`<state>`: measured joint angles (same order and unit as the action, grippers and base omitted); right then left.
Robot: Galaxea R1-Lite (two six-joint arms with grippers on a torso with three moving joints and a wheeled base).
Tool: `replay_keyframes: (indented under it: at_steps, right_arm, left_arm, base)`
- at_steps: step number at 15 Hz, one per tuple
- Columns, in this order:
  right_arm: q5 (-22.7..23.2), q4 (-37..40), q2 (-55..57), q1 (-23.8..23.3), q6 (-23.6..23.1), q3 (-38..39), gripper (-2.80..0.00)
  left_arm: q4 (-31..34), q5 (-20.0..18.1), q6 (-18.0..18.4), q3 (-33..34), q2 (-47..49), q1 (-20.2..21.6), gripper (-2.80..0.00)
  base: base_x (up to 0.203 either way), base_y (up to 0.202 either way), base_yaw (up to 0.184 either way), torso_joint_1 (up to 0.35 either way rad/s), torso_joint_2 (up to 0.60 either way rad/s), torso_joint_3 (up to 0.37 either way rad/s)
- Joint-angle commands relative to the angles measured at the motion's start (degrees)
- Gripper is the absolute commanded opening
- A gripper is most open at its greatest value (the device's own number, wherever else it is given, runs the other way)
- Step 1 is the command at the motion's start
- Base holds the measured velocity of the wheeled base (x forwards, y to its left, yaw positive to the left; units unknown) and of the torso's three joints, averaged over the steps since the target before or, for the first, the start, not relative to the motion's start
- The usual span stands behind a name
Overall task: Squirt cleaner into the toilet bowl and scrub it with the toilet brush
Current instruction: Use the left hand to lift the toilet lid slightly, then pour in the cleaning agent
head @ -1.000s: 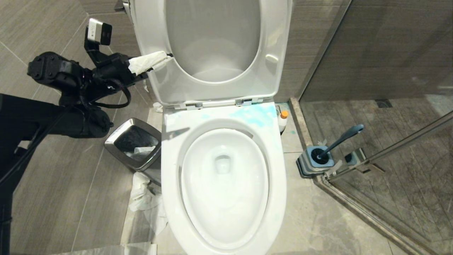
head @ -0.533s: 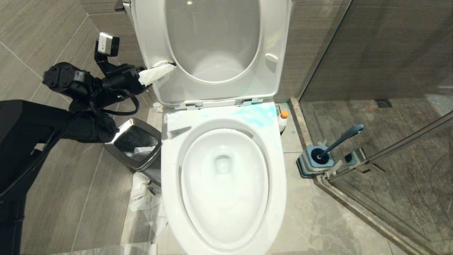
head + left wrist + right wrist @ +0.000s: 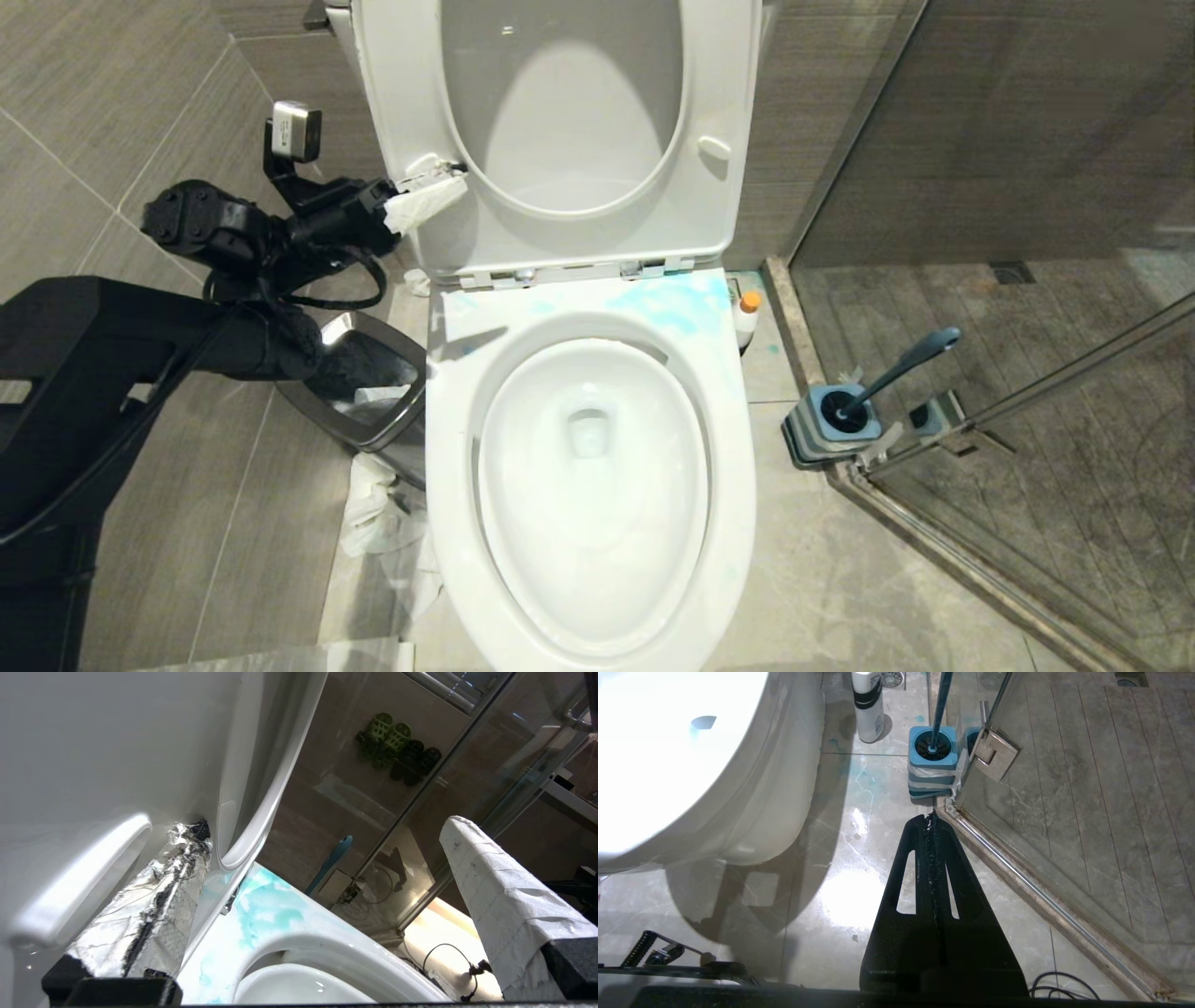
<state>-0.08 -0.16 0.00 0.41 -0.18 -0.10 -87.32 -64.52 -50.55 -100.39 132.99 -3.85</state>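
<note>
Grey tile ran across the floor and walls around me. At the far left my left gripper (image 3: 425,191), fingers (image 3: 495,896) wrapped in paper and spread wide with nothing between them, sat against the edge of the raised toilet seat (image 3: 560,224), above the steel-rimmed waste bin (image 3: 373,439). Next came the toilet bowl (image 3: 593,467), blue liquid smeared on its back rim, so some squirting looked done, though I could not tell whether any reached inside. Right of it stood the cleaner (image 3: 745,319), on the floor by the wall. Further right the toilet brush (image 3: 901,366) sat in its base, so scrubbing remained. My right gripper (image 3: 931,826) hung clenched and empty above the floor, just before that base.
</note>
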Motion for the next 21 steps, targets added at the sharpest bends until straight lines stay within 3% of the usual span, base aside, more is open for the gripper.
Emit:
replay_keyframes:
  at_steps: [1,5,7,10,12,13,14,15,16,17,19,20,21]
  right_arm:
    - [0.0,0.0,0.0,0.0,-0.1,0.0,-2.8]
    - [0.0,0.0,0.0,0.0,0.0,0.0,-2.8]
    - [0.0,0.0,0.0,0.0,0.0,0.0,-2.8]
    - [0.0,0.0,0.0,0.0,-0.1,0.0,-2.8]
    - [0.0,0.0,-0.1,0.0,-0.1,0.0,-2.8]
    - [0.0,0.0,0.0,0.0,0.0,0.0,-2.8]
    - [0.0,0.0,0.0,0.0,-0.1,0.0,-2.8]
    - [0.0,0.0,0.0,0.0,-0.1,0.0,-2.8]
    - [0.0,0.0,0.0,0.0,0.0,0.0,-2.8]
    - [0.0,0.0,0.0,0.0,-0.1,0.0,-2.8]
    - [0.0,0.0,0.0,0.0,0.0,0.0,-2.8]
    - [0.0,0.0,0.0,0.0,0.0,0.0,-2.8]
    - [0.0,0.0,0.0,0.0,-0.1,0.0,-2.8]
  left_arm:
    - [-0.3,-0.3,-0.3,0.0,0.3,0.0,0.0]
    - [-0.2,1.5,-3.1,1.8,-3.0,0.1,0.0]
    - [0.7,3.3,-9.4,4.7,-7.5,0.1,0.0]
    - [1.5,4.1,-23.7,13.3,-17.8,0.9,0.0]
    - [1.7,4.0,-35.1,20.7,-25.5,2.0,0.0]
    - [2.0,3.9,-42.2,23.7,-29.0,2.9,0.0]
    - [3.1,3.8,-51.8,25.7,-32.4,4.3,0.0]
    - [5.8,3.8,-61.4,26.9,-35.4,6.1,0.0]
    - [12.3,3.7,-68.1,27.5,-37.4,8.6,0.0]
    - [20.9,3.8,-70.1,27.9,-38.1,10.6,0.0]
    - [40.2,4.2,-70.2,28.1,-38.8,14.4,0.0]
    - [48.0,5.0,-67.8,28.3,-39.1,15.5,0.0]
    - [52.9,7.3,-61.0,28.7,-39.5,16.0,0.0]
  base:
    - [0.0,0.0,0.0,0.0,0.0,0.0]
    - [0.0,0.0,0.0,0.0,0.0,0.0]
    - [0.0,0.0,0.0,0.0,0.0,0.0]
    - [0.0,0.0,0.0,0.0,0.0,0.0]
    - [0.0,0.0,0.0,0.0,0.0,0.0]
    - [0.0,0.0,0.0,0.0,0.0,0.0]
    - [0.0,0.0,0.0,0.0,0.0,0.0]
    - [0.0,0.0,0.0,0.0,0.0,0.0]
    - [0.0,0.0,0.0,0.0,0.0,0.0]
    - [0.0,0.0,0.0,0.0,0.0,0.0]
    - [0.0,0.0,0.0,0.0,0.0,0.0]
    - [0.0,0.0,0.0,0.0,0.0,0.0]
    - [0.0,0.0,0.0,0.0,0.0,0.0]
